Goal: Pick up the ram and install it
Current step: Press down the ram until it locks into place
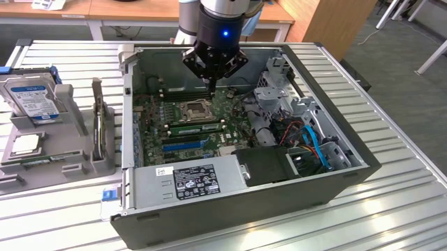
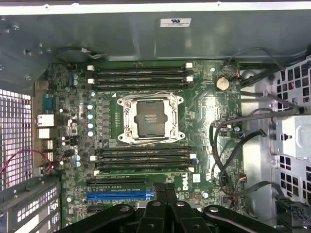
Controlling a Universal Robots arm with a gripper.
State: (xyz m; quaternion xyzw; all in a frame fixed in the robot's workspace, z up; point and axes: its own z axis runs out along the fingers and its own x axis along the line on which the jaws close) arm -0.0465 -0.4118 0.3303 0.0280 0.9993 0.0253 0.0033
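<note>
Status: the ram [image 1: 197, 124] looks to be in already. I read a thin green stick standing on edge in a memory slot just at 6 o'clock of the empty processor socket [image 1: 193, 110], going by the exterior view. In the wrist view the same green edge [image 2: 143, 170] fills the slot in that bank farthest from the socket [image 2: 149, 118]; the blue slot [image 2: 119, 196] next to it is bare.

Pincer [image 1: 209, 90] is closed tight with nothing in it. It hangs over the board at about 12 o'clock of the socket, clear of the ram. The wrist view shows the tips [image 2: 165, 191] pressed together.

Orientation: the ram's long axis runs roughly 9 to 3 o'clock in the exterior view, parallel to the other slots, contact edge down.

Left to do: I can't tell whether the end latches are fully clicked, so I'm counting seating as unconfirmed. The case [image 1: 244, 209] lies open on the worktop [image 1: 391, 209].
</note>
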